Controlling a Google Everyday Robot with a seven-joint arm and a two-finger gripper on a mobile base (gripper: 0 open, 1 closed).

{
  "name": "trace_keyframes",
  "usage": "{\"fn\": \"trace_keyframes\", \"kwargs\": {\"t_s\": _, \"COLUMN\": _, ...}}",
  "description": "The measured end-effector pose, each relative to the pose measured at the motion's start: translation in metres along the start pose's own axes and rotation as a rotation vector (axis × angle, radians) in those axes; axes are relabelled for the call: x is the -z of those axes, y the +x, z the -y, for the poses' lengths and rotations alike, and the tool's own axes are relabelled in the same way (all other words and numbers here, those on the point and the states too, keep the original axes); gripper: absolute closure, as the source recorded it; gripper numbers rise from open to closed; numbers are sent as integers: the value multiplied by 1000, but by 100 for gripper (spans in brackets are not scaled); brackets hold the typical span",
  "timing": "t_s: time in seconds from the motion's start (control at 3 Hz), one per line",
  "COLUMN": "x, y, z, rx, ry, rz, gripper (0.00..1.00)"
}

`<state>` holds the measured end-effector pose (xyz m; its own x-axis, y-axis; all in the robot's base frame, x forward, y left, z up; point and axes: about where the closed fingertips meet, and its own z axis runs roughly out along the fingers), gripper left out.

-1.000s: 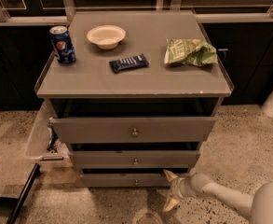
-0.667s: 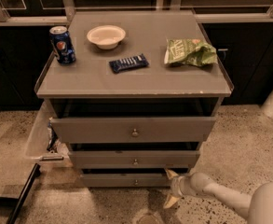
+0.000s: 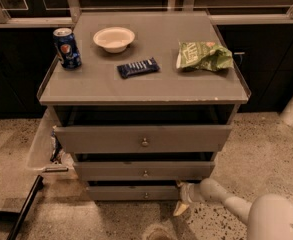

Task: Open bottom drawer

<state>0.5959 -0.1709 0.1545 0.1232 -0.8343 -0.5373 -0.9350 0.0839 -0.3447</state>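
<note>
**Supervisor:** While the camera view is up, report the gripper position.

**Operator:** I see the gripper (image 3: 182,199) low at the front right of the cabinet, just above the speckled floor (image 3: 266,149). It sits at the right end of the bottom drawer (image 3: 131,192). The arm (image 3: 225,198) enters from the lower right corner.

**Supervisor:** Finger state?

**Operator:** Spread. One finger sits up against the right end of the drawer front; the other, with a pale tip, points down toward the floor. I see nothing pinched between them.

**Supervisor:** Locate the target.

**Operator:** The bottom drawer is the slimmest of the three grey fronts, directly under the middle drawer (image 3: 143,170), which sits under the top drawer (image 3: 143,139). Its knob (image 3: 146,195) is at centre, well left of the gripper. A dark gap shows above each front.

**Supervisor:** Items on the cabinet top (image 3: 101,86)?

**Operator:** A blue soda can (image 3: 67,47) rear left, a white bowl (image 3: 114,38) beside it, a dark snack bar (image 3: 138,67) at centre and a green chip bag (image 3: 204,56) at right.
</note>
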Motion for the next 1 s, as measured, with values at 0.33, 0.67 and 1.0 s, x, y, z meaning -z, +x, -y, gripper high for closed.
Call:
{"fn": "trace_keyframes", "kwargs": {"t_s": 0.33, "x": 0, "y": 0, "z": 0, "rx": 0, "ry": 0, "rz": 0, "gripper": 0}}
{"fn": "trace_keyframes", "kwargs": {"t_s": 0.67, "x": 0, "y": 0, "z": 0, "rx": 0, "ry": 0, "rz": 0, "gripper": 19}}
{"fn": "trace_keyframes", "kwargs": {"t_s": 1.0, "x": 0, "y": -1, "z": -5, "rx": -15, "ry": -15, "rz": 13, "gripper": 42}}
